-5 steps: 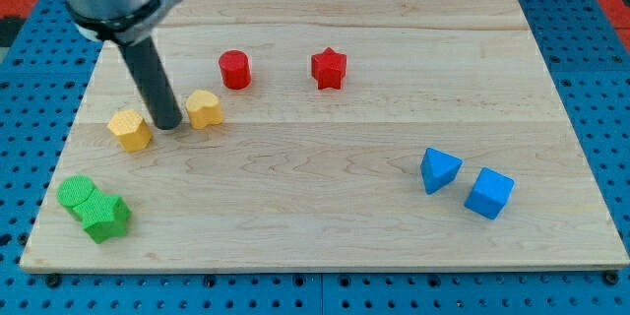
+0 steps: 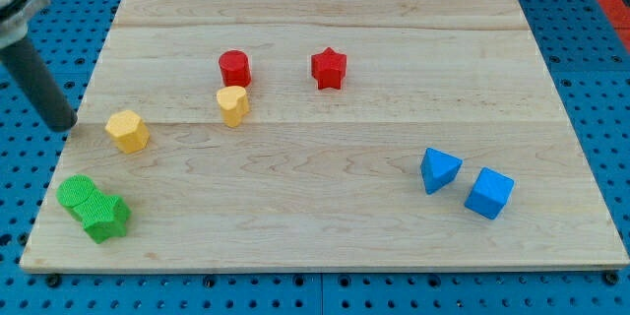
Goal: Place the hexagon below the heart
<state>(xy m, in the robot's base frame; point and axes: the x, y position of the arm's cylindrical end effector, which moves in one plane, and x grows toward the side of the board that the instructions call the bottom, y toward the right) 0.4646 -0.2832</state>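
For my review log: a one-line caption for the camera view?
My tip off the board's left edge; yellow hexagon left of and below yellow heart.

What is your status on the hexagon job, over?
My tip off the board's left edge, touching nothing. Yellow hexagon lies left of and lower than the yellow heart, not under it. Path clear.

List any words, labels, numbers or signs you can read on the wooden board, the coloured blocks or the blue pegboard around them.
None: no text, number or sign shows anywhere in the camera view.
The light wooden board shows only bare grain.
The yellow hexagon block, the yellow heart block and the other coloured blocks have plain faces.
The blue perforated base carries only holes.
My tip, off the board's left edge, is plain dark.
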